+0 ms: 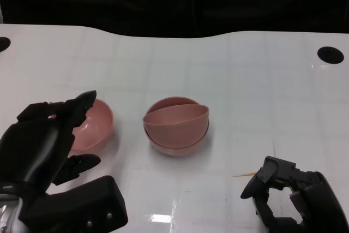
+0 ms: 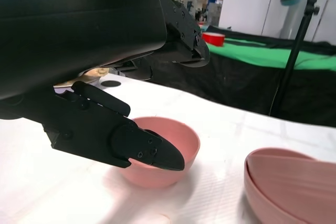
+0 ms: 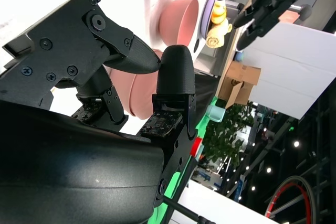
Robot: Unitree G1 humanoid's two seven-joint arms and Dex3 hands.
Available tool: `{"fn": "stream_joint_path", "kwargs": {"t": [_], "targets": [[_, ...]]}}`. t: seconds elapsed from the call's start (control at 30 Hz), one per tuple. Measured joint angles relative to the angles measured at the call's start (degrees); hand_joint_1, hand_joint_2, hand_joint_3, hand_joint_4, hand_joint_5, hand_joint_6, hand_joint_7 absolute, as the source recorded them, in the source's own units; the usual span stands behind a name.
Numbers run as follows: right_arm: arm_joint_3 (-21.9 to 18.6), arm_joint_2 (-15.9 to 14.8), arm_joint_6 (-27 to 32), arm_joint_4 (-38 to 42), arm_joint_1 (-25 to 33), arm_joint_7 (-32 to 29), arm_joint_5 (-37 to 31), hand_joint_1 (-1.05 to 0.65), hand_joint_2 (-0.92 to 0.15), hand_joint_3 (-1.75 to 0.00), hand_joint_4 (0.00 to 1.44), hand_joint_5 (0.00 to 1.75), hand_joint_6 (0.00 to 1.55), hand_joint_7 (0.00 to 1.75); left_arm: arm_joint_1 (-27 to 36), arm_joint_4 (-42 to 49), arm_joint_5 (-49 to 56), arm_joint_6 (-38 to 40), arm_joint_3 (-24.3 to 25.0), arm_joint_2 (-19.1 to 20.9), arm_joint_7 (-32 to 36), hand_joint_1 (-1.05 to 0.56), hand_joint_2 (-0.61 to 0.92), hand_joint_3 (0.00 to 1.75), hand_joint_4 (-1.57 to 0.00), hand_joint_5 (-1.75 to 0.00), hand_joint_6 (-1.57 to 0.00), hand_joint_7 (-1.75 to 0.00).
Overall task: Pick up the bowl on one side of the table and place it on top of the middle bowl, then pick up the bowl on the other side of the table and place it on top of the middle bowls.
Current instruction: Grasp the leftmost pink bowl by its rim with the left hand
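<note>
Your left hand [image 1: 43,140] hovers just over the near rim of the single pink bowl [image 1: 92,126], fingers spread, holding nothing. To that bowl's right, apart from it, sits the middle stack [image 1: 176,125], one bowl tilted in another. Your right hand [image 1: 289,195] hangs above the table, fingers curled in, empty.

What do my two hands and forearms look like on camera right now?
Both hands are matte black. The left hand has a rounded shell and tapering, pointed fingertips, with small screw heads visible on the finger segments. The right hand looks blockier, built of angular black links with visible screws. A sliver of silver forearm shows behind the left hand.
</note>
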Motion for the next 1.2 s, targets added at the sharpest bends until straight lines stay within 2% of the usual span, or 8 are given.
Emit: {"fn": "stream_joint_path", "kwargs": {"t": [0.53, 0.7, 0.73, 0.8, 0.87, 1.03, 1.1, 1.2], "targets": [[-1.2, 0.7, 0.7, -0.4, 0.0, 1.0, -0.1, -0.16, -0.43, -1.32, 0.87, 1.70, 0.82, 1.35, -13.1, 23.6, 6.2, 6.3, -12.1, 2.2, 1.4, -0.53, 0.92, 0.03, -0.49, -0.19, -0.42, -0.01], [-1.4, 1.0, 0.6, -0.4, 0.1, 1.2, -0.1, -0.16, -0.43, -1.32, 0.87, 1.71, 0.82, 1.34, -17.3, 32.4, 6.2, 6.2, -15.5, 2.3, 4.0, -0.46, 0.92, 0.03, -0.71, -0.16, -0.62, -0.04], [-1.5, 1.0, 0.6, -0.4, 0.1, 1.1, -0.2, -0.16, -0.44, -1.32, 0.87, 1.71, 0.82, 1.34, -18.4, 35.1, 6.0, 5.0, -15.9, 2.4, 5.9, -0.40, 0.92, 0.06, -0.84, -0.22, -0.74, -0.08], [-1.6, 1.0, 0.5, -0.3, 0.0, 1.1, -0.5, -0.16, -0.44, -1.32, 0.87, 1.71, 0.82, 1.34, -20.5, 41.0, 5.0, 1.5, -16.6, 2.6, 12.0, -0.31, 0.92, 0.02, -0.86, -1.07, -1.06, -0.09], [-1.7, 1.1, 0.4, -0.3, 0.1, 1.1, -0.9, -0.16, -0.44, -1.32, 0.87, 1.71, 0.82, 1.34, -22.0, 46.0, 3.9, -1.4, -17.0, 2.7, 17.2, -0.30, 0.92, 0.12, -0.86, -1.60, -1.18, -0.09], [-1.8, 1.3, 0.1, -0.3, 0.0, 1.1, -1.1, -0.17, -0.44, -1.30, 0.88, 1.71, 0.83, 1.33, -24.7, 52.0, 2.4, -4.3, -18.2, 2.9, 22.8, -0.32, 0.92, 0.13, -0.85, -1.74, -1.21, -0.10], [-1.8, 1.4, 0.1, -0.3, 0.0, 1.1, -1.1, -0.17, -0.44, -1.30, 0.88, 1.71, 0.83, 1.32, -25.0, 52.1, 2.2, -4.5, -18.9, 3.2, 24.2, -0.32, 0.92, 0.16, -0.84, -1.75, -0.95, -0.78], [-1.8, 1.4, 0.1, -0.3, 0.1, 1.3, -1.0, -0.17, -0.45, -1.30, 0.88, 1.71, 0.83, 1.32, -25.1, 52.0, 1.8, -4.6, -19.4, 3.2, 25.0, -0.31, 0.92, 0.17, -0.84, -1.75, -0.75, -1.22]]}}
